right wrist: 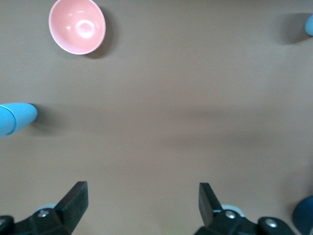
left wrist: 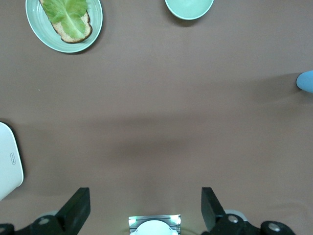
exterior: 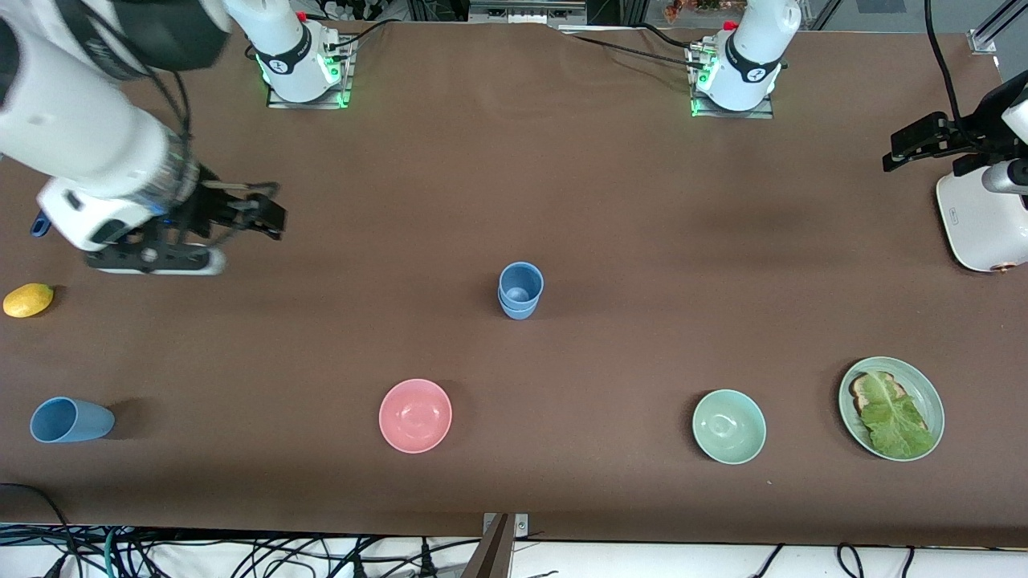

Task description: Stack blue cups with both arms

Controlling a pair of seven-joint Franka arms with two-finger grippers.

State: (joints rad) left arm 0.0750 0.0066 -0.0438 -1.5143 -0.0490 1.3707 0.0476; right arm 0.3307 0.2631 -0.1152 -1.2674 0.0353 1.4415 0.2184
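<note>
Two stacked cups [exterior: 520,291] stand mid-table; a third cup [exterior: 71,420] lies at their 8 o'clock. At 7, pink bowl [exterior: 415,415]; mint bowl [exterior: 728,426] at 4. Both grippers, right [right wrist: 142,200] and left [left wrist: 145,208], hang wide open, empty.

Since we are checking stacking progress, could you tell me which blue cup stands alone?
The blue cup at the right arm's end of the table; the nested blue cups at mid-table are already stacked.

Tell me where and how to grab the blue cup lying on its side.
Come from above and pinch the blue cup across its round body, near the wide mouth end. Tipped over, its rim faces sideways, so only the flanks suit a pincer. The open right pincer seems best placed.
</note>
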